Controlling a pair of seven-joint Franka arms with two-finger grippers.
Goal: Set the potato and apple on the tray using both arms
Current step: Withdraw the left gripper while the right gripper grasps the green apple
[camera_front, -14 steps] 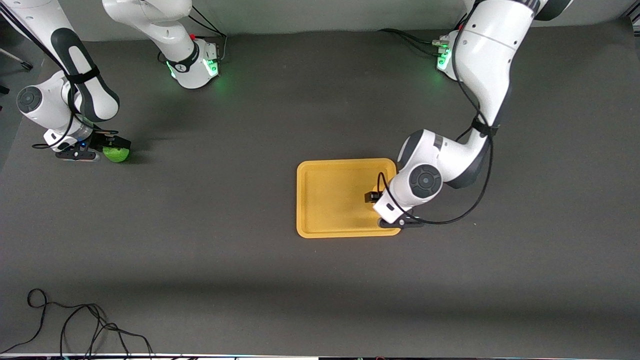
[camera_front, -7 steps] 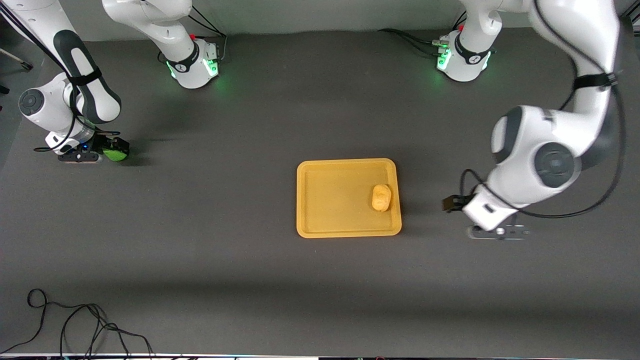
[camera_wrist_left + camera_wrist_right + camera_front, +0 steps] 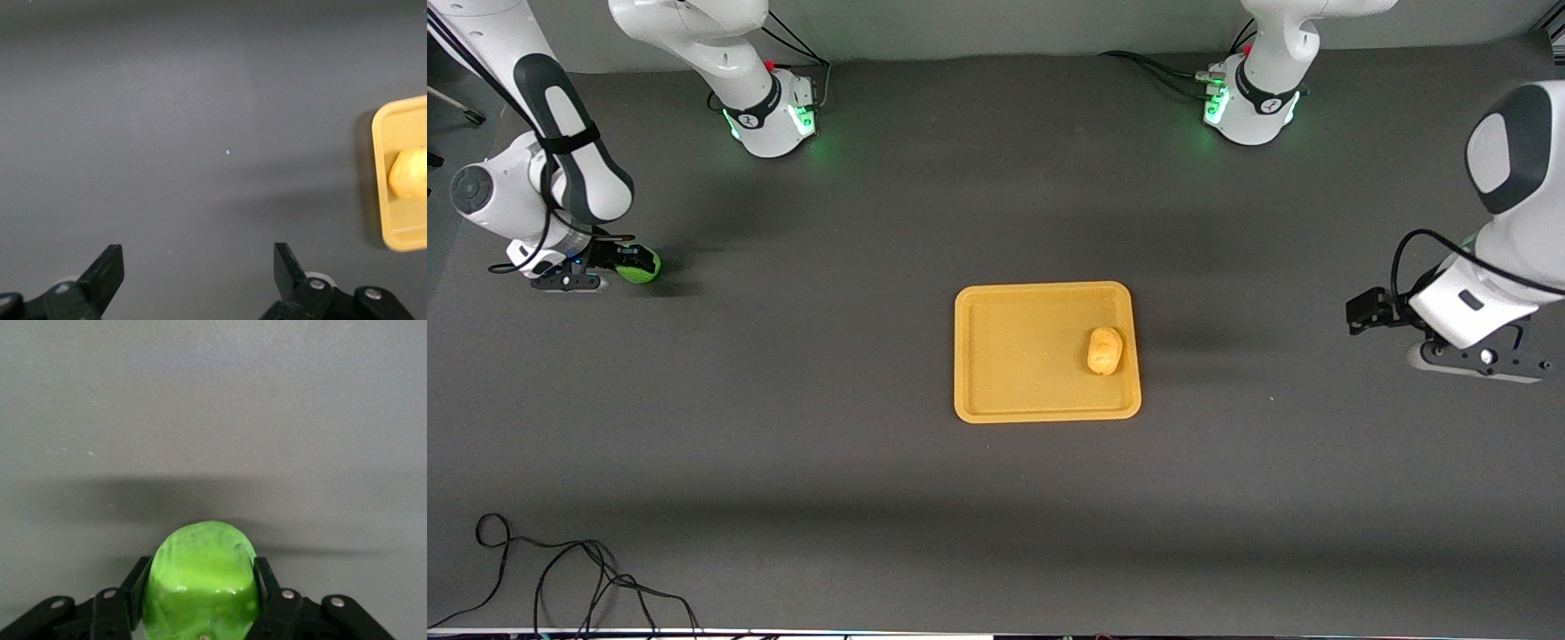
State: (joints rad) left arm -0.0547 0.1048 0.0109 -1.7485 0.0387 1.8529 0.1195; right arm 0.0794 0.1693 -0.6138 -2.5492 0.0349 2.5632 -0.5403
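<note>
Right claw (image 3: 200, 603) clenched on my apple (image 3: 200, 577).
Left claw (image 3: 197, 283) released over bare table; potato (image 3: 1104, 350) sits in tray (image 3: 1014, 404).

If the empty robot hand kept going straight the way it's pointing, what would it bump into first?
Probably just the bare table. The left gripper is open and points down at dark tabletop, with the tray and potato off to one side.

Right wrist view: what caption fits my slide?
Right tool shut on the green apple above the grey table.
</note>
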